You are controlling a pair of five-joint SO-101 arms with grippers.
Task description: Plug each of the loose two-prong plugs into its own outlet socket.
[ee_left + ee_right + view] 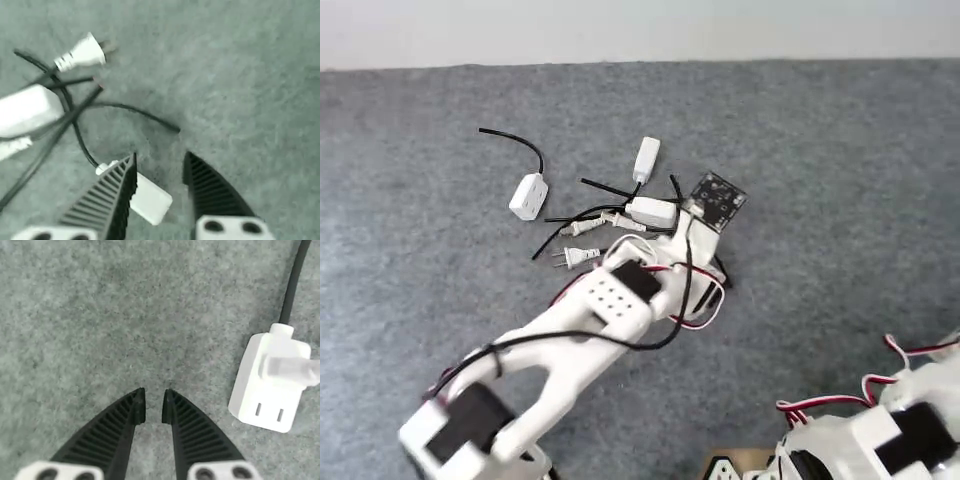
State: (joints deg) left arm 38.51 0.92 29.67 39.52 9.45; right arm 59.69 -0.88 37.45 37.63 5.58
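a grey, carpet-like surface (840, 150) seen from above, with two white robot arms. the left arm (605, 305) stretches from the near left corner to the middle of the surface and ends over a tangle of white plugs, socket blocks and black cords. the right arm (880, 430) sits in the near right corner, well apart from the tangle.

a square socket block (528, 196) lies left of the middle, and its thin black cord (515, 138) curls toward the far edge. a slim socket block (646, 160) lies tilted, closer to the far edge. a third socket block (652, 211) lies just beside the tip of the left arm. three loose two-prong plugs lie between the square block and the arm. the near plug (578, 257) points its prongs toward the left edge, and the other two lie just beyond it. all three rest on the surface, apart from the sockets.

from the left wrist, the left arm's jaws stand open and grip nothing. a small white block (152, 202) lies partly behind one jaw, with its end showing in the gap. farther off lie a white plug (82, 52) with bare prongs, a larger white block (25, 110) and crossing black cords (140, 112). i cannot tell which blocks from the overhead view these are.

from the right wrist, the right arm's jaws are drawn almost together with only a slit between the tips, holding nothing. a white socket block (265, 390) lies near them but apart, two slots facing up, with a thick black cord (295, 280) at one end. a blurred white piece (295, 367) lies across it, and i cannot tell what it is.
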